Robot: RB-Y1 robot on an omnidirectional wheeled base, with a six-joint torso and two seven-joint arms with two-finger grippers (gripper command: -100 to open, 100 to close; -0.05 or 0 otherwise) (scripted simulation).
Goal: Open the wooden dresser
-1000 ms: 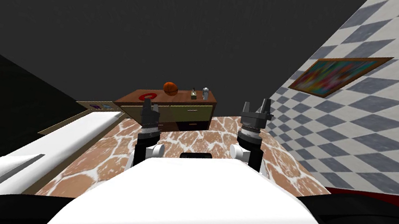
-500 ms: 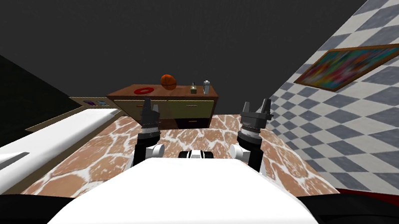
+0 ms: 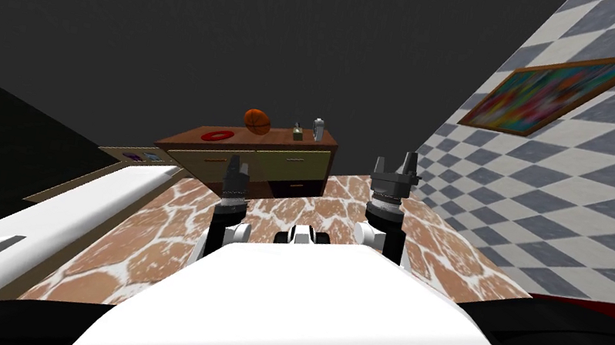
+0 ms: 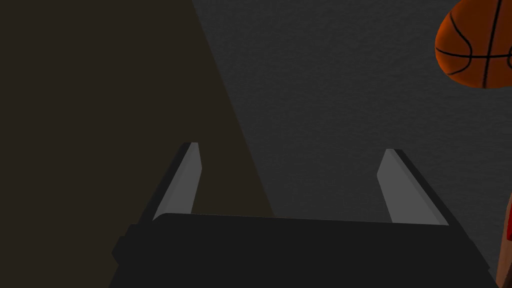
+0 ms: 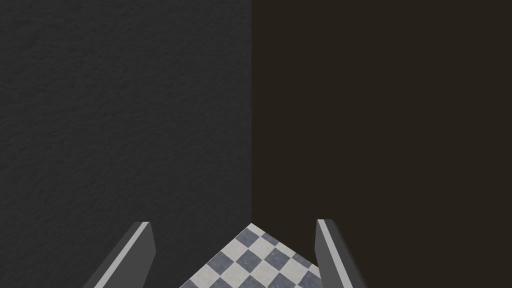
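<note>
With the left claw (image 3: 236, 162) and right claw (image 3: 394, 161) both open and empty, my view had moved forward over the last second, and the dresser (image 3: 254, 157), seemingly shut with a ball (image 3: 257, 119) on top, stood slightly larger across the floor (image 3: 155, 234), well beyond reach.

Brown-topped dresser (image 3: 268, 141) stands on stone-patterned floor (image 3: 162, 236), far end of room. Along its top, in a row: flat red ring (image 3: 214, 136), orange basketball (image 3: 257, 120), then two small objects (image 3: 318, 130) close together, too small to identify.
</note>
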